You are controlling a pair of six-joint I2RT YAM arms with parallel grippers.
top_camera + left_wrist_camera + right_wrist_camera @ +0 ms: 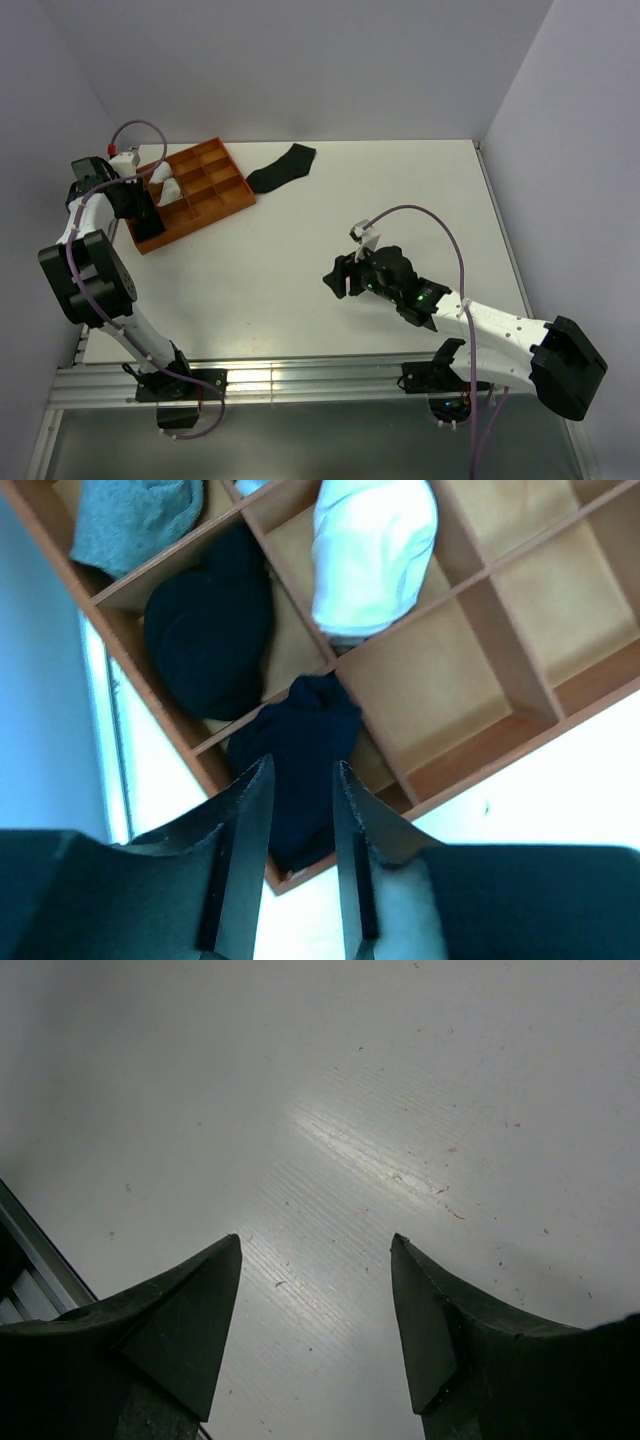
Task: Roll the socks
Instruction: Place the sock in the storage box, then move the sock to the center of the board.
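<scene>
Left arm, right arm: white links, bulky black joint housings. Mauve cable loops off each wrist. Right forearm link dotted with small dark holes; green lights on its wrist. Left hand, right hand: black, two tapered fingers each.

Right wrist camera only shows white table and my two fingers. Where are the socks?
Observer: One black sock lies flat at the far side of the table, beside the orange tray.
Operator: Any rolled ones?
Observer: Yes, a navy roll, a black roll, a white roll and a grey roll sit in tray compartments.
Operator: Where's the other arm?
Observer: The left gripper hangs over the navy roll's compartment.
</scene>
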